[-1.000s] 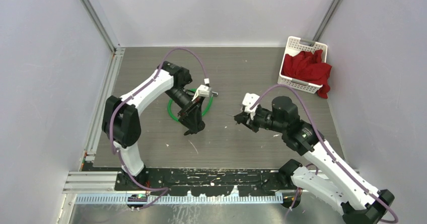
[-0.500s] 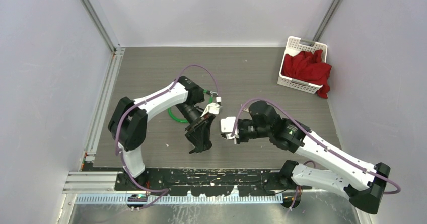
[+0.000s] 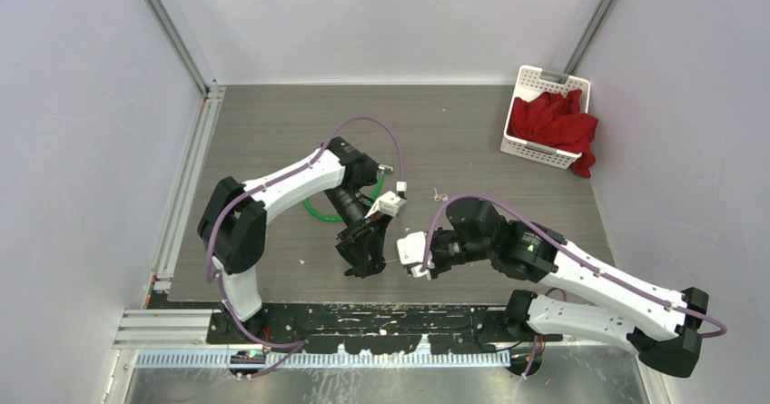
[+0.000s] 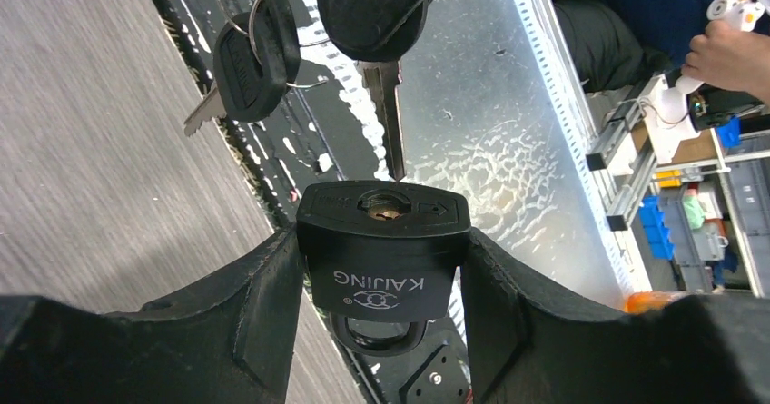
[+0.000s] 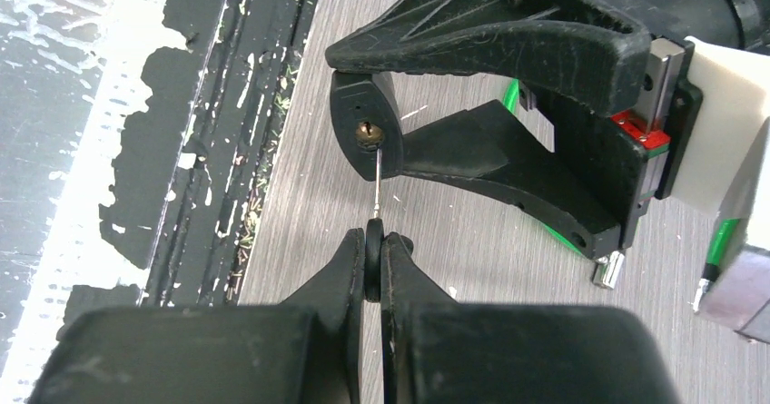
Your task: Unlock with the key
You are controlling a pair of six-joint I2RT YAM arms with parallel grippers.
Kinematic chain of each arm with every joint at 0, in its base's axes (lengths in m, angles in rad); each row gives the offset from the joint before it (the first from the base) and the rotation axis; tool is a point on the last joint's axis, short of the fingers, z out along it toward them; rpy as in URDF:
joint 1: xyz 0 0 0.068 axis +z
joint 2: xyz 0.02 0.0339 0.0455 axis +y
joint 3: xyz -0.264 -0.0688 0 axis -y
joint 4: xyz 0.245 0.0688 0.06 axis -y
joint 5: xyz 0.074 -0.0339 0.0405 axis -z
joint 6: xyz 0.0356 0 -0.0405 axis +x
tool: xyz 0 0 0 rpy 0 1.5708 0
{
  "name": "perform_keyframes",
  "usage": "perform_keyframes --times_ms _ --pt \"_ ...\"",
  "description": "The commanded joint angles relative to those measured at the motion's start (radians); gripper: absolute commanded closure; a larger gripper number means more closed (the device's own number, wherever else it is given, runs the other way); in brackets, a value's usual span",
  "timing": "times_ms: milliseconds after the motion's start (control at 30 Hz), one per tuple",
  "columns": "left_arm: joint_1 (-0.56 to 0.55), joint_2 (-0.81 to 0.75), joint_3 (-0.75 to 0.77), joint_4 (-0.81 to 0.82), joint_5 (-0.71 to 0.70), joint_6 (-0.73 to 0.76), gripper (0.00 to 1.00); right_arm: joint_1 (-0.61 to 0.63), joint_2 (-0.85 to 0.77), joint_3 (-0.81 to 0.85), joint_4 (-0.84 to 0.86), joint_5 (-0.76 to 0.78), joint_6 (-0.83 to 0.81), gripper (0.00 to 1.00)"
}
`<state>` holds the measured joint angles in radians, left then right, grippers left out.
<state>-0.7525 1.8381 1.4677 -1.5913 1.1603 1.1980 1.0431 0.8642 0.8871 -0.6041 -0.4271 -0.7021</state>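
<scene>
My left gripper [image 4: 381, 286] is shut on a black KAIJING padlock [image 4: 383, 245], keyhole end facing outward. The padlock also shows in the right wrist view [image 5: 363, 132], held between the left fingers [image 5: 508, 36]. My right gripper [image 5: 373, 263] is shut on the black head of a key [image 5: 373, 257]. The key's metal blade [image 4: 389, 118] points at the keyhole, its tip just at the opening. A second key [image 4: 245, 59] hangs from the ring beside it. In the top view both grippers meet near the table's front edge, left [image 3: 363, 254] and right [image 3: 413, 257].
A green cable loop [image 3: 318, 206] lies behind the left arm. A white basket [image 3: 536, 82] with red cloth [image 3: 558, 123] stands at the back right. The black rail [image 3: 381, 318] runs along the table's front edge just below the grippers.
Both grippers have moved toward the front edge and closer together. The key tip has come up to the padlock's keyhole.
</scene>
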Motion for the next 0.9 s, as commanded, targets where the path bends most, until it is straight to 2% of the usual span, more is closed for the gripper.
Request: perform_keyframes --times_ms 0,233,867 --pt "-0.014 -0.026 0.057 -0.187 0.04 0.038 1.0 0.019 -0.02 0.043 0.003 0.033 -0.031 0.99" --pt "-0.023 -0.003 0.078 -0.187 0.054 0.028 1.0 0.064 0.003 0.062 -0.008 0.064 -0.036 0.99" --pt "-0.03 0.004 0.101 -0.187 0.07 0.012 1.0 0.084 0.022 0.071 -0.011 0.083 -0.039 0.99"
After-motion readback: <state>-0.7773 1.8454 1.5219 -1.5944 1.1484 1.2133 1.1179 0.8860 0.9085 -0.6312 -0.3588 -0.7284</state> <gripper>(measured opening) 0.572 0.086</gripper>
